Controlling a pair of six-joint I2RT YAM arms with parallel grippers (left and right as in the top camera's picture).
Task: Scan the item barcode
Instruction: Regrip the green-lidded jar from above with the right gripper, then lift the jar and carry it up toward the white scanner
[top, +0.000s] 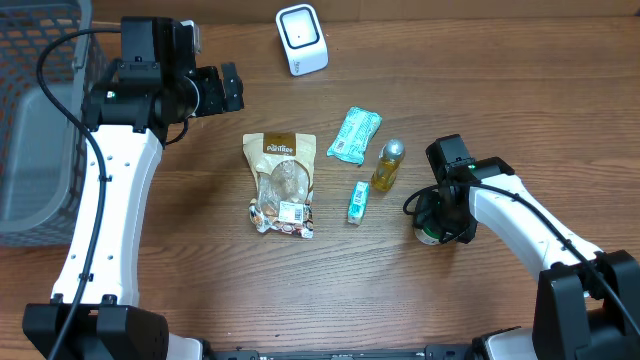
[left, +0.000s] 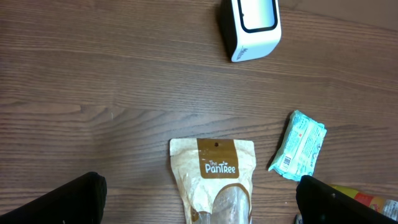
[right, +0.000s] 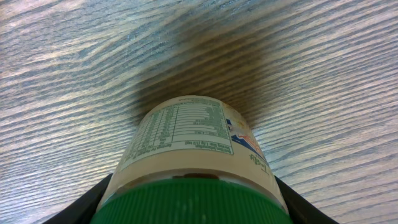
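While the overhead view gives only a sliver of the green-lidded bottle (top: 428, 237) beneath the right claw (top: 436, 222), on the right side of the counter (top: 180, 260), the right wrist view shows it close. It has a ribbed green lid and a white label with a nutrition table too fine to read. A black finger (right: 84, 202) presses each side of the lid, so that claw is clamped on the bottle. Whether the bottle touches the wood I cannot tell.

The left claw (top: 235, 88) hangs at the far left, fingers spread wide and holding nothing. Its wrist view reads "The PanTree" on the brown-and-cream pouch (left: 214, 171), shows a barcode on the teal packet (left: 300, 145), and has the white scanner (left: 250, 26) beyond. Only overhead shows the small teal box (top: 358, 202) and grey basket (top: 25, 140).
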